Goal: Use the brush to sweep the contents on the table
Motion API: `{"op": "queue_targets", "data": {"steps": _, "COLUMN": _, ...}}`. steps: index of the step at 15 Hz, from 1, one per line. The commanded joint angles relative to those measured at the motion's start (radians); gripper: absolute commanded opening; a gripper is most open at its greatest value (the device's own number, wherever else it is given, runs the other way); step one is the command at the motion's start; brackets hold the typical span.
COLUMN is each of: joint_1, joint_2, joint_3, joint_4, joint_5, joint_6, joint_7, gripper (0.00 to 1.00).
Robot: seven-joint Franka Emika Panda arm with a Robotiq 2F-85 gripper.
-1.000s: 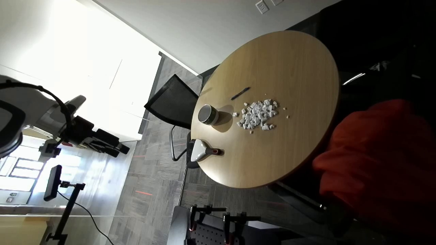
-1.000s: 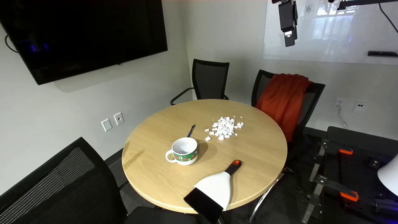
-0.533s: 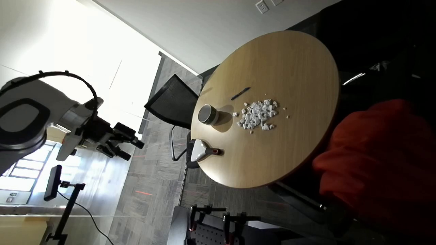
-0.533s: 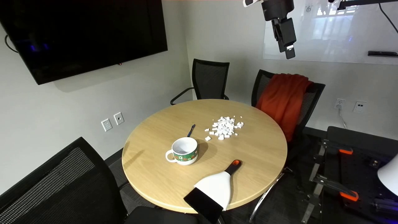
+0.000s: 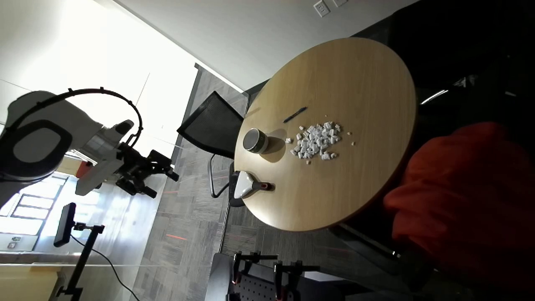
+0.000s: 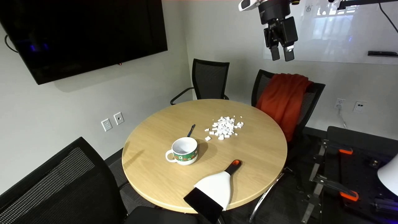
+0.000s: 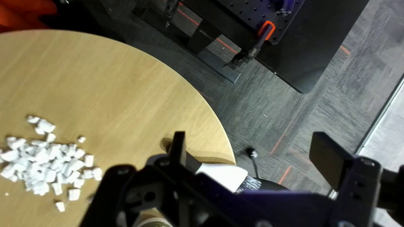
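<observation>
Showing a light tan colour with faint grain on the table (image 6: 227, 150); showing white on the pieces (image 6: 224, 126); combining white, black and orange on the brush (image 6: 216, 185); carrying seemingly reddish flowers over green on the white cup (image 6: 185, 156); having black on the gripper (image 6: 282, 56).

Both exterior views share the whole desk top (image 6: 248, 146), looking down from well back (sideways in an exterior view, arm (image 5: 46, 140) at frame left); wrist view's closer, facing down past the gripper (image 7: 251, 146)
</observation>
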Motion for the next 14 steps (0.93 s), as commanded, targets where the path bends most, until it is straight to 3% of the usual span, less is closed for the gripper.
{"op": "queue_targets", "data": {"steps": 1, "joint_1": 0.023, "joint_2": -0.005, "joint_3": -0.028, "joint_4": -0.044, "joint_5": 0.085, "joint_6": 0.072, "joint_7": -0.181, "gripper": 1.0}}
{"op": "queue_targets", "data": {"steps": 7, "joint_1": 0.044, "joint_2": -0.057, "joint_3": -0.021, "joint_4": -0.166, "joint_5": 0.189, "joint_6": 0.321, "joint_7": -0.427, "gripper": 1.0}}
{"op": "queue_targets", "data": {"steps": 8, "joint_1": 0.032, "joint_2": -0.011, "joint_3": -0.011, "joint_4": -0.108, "joint_5": 0.152, "joint_6": 0.242, "joint_7": -0.365, "gripper": 1.0}}
{"op": "queue_targets", "data": {"steps": 12, "joint_1": 0.037, "joint_2": -0.026, "joint_3": -0.013, "joint_4": -0.139, "joint_5": 0.17, "joint_6": 0.294, "joint_7": -0.402, "gripper": 1.0}}
{"op": "queue_targets", "data": {"steps": 14, "joint_1": 0.036, "joint_2": -0.044, "joint_3": 0.004, "joint_4": -0.159, "joint_5": 0.083, "joint_6": 0.363, "joint_7": -0.431, "gripper": 1.0}}
